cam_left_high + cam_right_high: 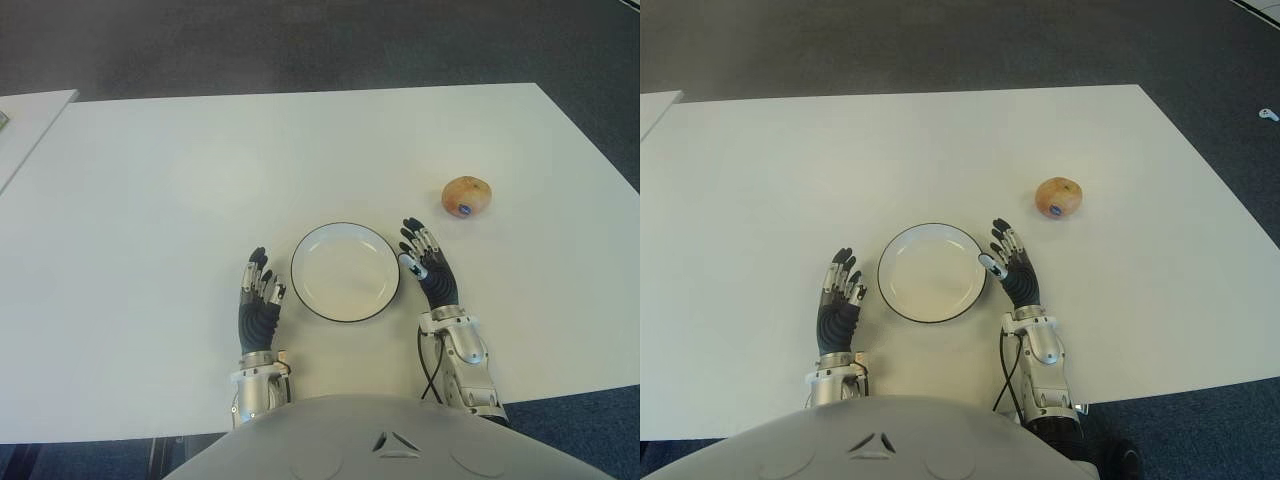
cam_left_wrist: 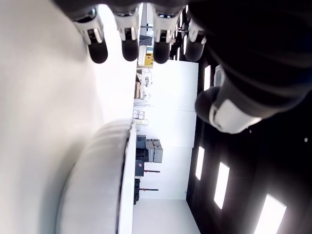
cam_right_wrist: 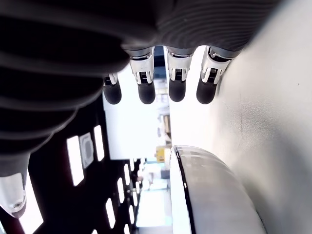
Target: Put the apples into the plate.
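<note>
Left hand (image 1: 259, 300) and right hand (image 1: 430, 267) flank the plate (image 1: 345, 271), fingers (image 3: 176, 80) spread, holding nothing; the plate shows only its rim in wrist views. One apple (image 1: 467, 196) lies on the desk (image 1: 150, 200) beyond the right fingertips.

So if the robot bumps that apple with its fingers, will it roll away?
Probably, a little. The apple looks round and sits alone on the smooth white table, with nothing beside it to stop it. It also looks slightly lumpy, so it might wobble and stop soon. Its skin seems smooth, so the open right hand, beside the plate, may need fingers wrapped well around it.

Plate (image 1: 345, 272) between both hands; apple (image 1: 467, 196) (right) apart.
</note>
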Motion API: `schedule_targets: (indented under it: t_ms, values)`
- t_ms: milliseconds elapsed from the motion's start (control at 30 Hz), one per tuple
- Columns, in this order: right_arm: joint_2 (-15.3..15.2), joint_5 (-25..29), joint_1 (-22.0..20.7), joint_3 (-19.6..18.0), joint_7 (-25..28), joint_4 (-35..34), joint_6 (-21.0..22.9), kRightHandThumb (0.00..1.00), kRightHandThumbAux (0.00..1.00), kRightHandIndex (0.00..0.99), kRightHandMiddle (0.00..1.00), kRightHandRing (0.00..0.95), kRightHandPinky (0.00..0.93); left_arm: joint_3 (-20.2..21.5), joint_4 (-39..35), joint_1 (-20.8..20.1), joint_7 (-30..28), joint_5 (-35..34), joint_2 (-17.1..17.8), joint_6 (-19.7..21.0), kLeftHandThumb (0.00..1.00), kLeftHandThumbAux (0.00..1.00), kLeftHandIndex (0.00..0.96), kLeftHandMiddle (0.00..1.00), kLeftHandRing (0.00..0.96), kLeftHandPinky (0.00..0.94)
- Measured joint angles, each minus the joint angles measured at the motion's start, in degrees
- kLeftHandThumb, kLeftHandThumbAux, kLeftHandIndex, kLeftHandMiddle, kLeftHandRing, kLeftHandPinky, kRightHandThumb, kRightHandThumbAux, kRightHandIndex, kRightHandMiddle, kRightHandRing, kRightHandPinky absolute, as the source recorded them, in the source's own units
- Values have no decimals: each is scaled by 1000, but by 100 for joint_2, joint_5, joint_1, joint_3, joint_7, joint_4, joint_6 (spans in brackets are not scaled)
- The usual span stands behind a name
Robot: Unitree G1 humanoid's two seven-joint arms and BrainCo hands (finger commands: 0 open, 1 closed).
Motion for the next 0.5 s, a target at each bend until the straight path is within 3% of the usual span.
schedule_targets:
  t_ms: [500]
  values:
    - [-16,-26,16,-5,22,-87,5,152,548,0,25,0,0,0,32,-7,-21,-1,1,-41,114,602,36,69,37,27]
